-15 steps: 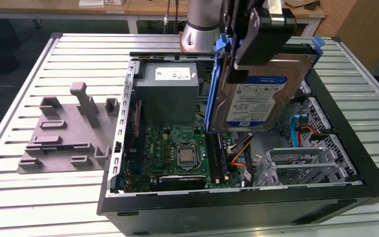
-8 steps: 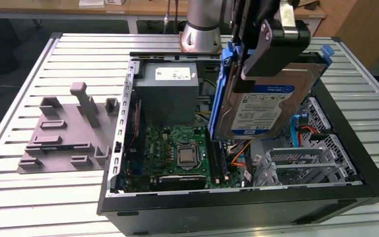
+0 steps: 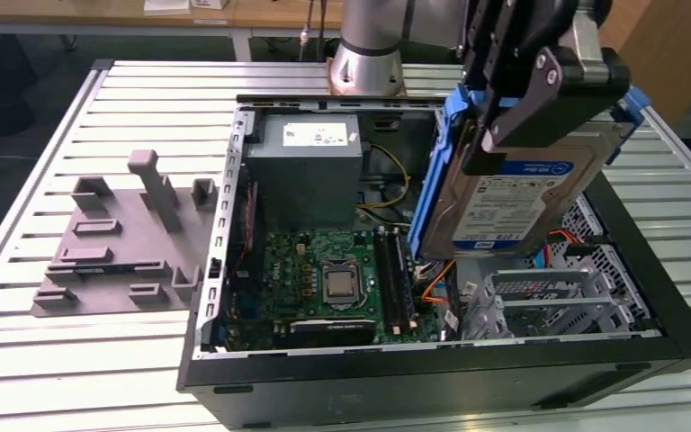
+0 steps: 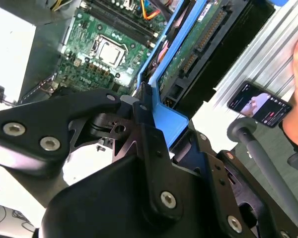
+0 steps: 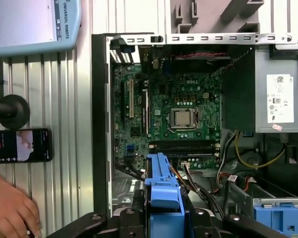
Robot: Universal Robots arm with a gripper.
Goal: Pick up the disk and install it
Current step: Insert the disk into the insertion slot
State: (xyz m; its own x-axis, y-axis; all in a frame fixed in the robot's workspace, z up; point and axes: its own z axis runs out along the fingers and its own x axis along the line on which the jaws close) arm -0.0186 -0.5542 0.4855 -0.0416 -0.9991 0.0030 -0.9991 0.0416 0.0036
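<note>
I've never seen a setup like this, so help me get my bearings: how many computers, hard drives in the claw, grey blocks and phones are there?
open computer case: 1
disk, clamped in the gripper: 1
grey fixture block: 1
phone: 1
Total: 4
</note>
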